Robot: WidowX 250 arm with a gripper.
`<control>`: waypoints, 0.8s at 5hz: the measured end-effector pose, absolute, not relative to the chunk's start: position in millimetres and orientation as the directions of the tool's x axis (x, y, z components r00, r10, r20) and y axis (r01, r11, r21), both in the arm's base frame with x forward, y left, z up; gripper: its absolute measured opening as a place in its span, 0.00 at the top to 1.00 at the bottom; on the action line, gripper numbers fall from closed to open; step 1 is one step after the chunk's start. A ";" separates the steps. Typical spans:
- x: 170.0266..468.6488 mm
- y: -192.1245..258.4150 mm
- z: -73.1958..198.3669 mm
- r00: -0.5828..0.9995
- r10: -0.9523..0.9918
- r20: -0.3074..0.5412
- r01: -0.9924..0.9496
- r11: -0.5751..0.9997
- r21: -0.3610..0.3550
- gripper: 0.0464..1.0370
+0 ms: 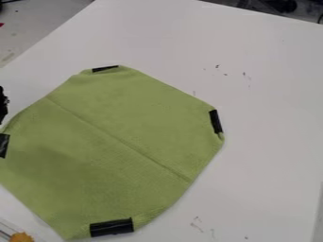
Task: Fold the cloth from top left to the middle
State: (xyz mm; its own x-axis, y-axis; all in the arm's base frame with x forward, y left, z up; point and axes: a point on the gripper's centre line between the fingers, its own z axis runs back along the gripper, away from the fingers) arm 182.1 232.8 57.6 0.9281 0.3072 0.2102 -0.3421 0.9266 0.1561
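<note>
Green cloth (114,151) lies flat right of the claw (3,105) (a mere sliver, left edge), its crease (120,140) slanting down and away; whether clenched or released, I can't tell.

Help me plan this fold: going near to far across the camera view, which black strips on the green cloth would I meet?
Bottom black strip, left black strip, right black strip, top black strip.

Soft, even light (rather flat, really), with faint shadows.
</note>
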 end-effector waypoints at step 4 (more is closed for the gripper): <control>220.3 234.9 49.9 0.957 0.215 0.194 -0.232 0.970 0.068 0.04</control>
State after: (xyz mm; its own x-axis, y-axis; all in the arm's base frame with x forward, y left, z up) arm 220.3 234.9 49.9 0.9570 0.2153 0.1942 -0.2322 0.9703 0.0684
